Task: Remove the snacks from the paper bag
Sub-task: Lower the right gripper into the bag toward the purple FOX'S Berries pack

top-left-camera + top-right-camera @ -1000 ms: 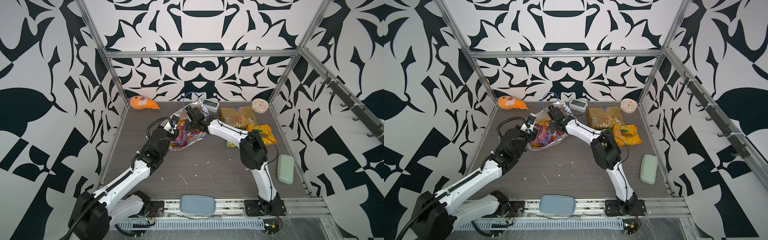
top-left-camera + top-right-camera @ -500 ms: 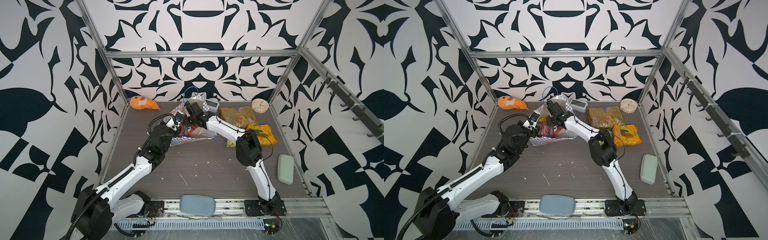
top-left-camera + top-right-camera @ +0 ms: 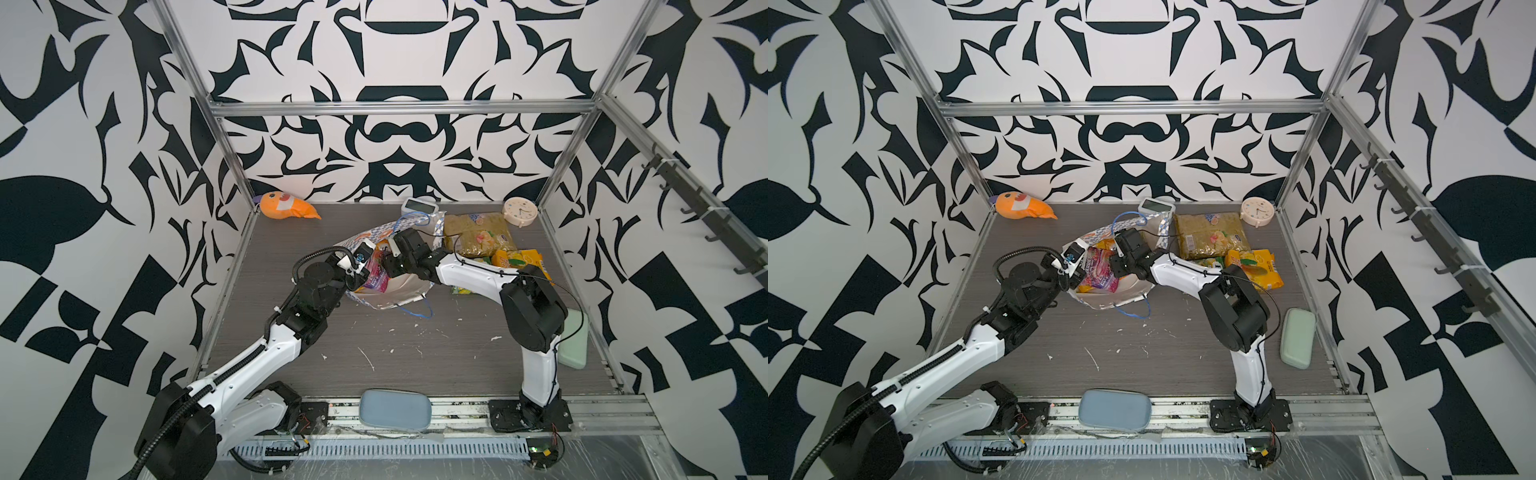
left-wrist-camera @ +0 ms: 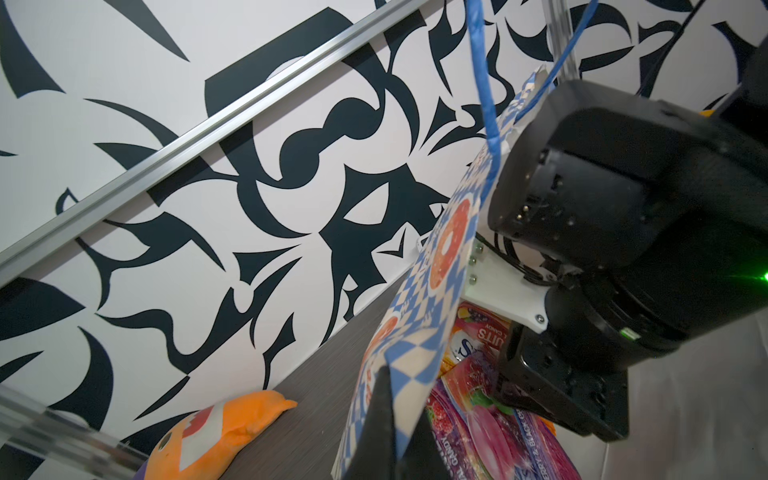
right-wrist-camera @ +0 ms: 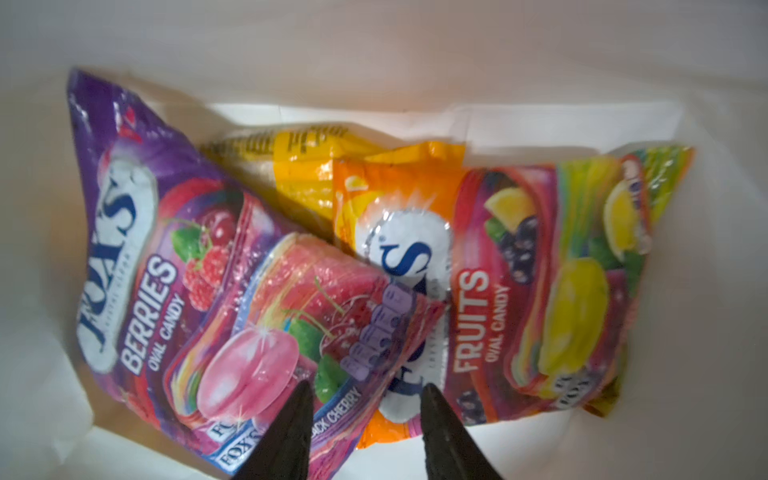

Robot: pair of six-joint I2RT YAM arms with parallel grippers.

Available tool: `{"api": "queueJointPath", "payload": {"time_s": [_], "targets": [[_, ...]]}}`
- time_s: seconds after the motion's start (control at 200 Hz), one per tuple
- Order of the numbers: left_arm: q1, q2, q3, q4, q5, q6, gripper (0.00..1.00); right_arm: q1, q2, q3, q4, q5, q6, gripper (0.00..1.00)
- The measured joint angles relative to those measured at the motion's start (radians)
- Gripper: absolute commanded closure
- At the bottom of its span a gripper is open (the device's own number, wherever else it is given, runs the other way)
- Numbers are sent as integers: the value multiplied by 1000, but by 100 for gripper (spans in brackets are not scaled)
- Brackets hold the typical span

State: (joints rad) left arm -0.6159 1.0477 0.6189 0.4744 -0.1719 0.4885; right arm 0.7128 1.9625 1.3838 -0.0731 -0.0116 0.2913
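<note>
The paper bag point(image 3: 409, 289) stands upright, its mouth facing up. My left gripper point(image 4: 399, 411) is shut on the bag's checkered rim point(image 4: 415, 316) and holds it up. My right gripper point(image 5: 366, 386) is inside the bag, open, its fingertips just above a purple FOX'S packet point(image 5: 166, 270) and an orange FOX'S packet point(image 5: 519, 282). A yellow packet point(image 5: 307, 166) lies under those two. Outside the bag, on the table to its right, lie a large olive-gold packet point(image 3: 473, 232), a yellow-orange mango packet point(image 3: 519, 259) and a green-yellow packet point(image 3: 461, 290).
An orange plush toy point(image 3: 286, 206) lies at the back left. A small white digital clock point(image 3: 419, 205) and a round alarm clock point(image 3: 519, 211) stand at the back wall. A green pad point(image 3: 575, 349) lies at the right edge, a blue-grey pad point(image 3: 395, 409) on the front rail.
The right gripper's jaws have gone from nearly shut to apart inside the bag. The left gripper keeps its hold on the rim, and the bag has shifted and gapes wider.
</note>
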Motion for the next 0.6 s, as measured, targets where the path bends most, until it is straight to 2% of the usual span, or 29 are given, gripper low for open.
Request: {"api": "queueJointPath", "payload": {"time_s": [0.07, 0.16, 0.4, 0.6], "targets": [[-3, -9, -3, -6, 11, 0, 100, 2, -16, -53, 51, -4, 10, 49], [-5, -18, -3, -15, 13, -2, 100, 7, -27, -93, 109, -14, 27, 41], [-11, -22, -3, -22, 6, -9, 100, 53, -40, -101, 183, 11, 59, 35], [-13, -28, -4, -23, -3, -9, 100, 48, -43, -101, 197, 46, 132, 35]]}}
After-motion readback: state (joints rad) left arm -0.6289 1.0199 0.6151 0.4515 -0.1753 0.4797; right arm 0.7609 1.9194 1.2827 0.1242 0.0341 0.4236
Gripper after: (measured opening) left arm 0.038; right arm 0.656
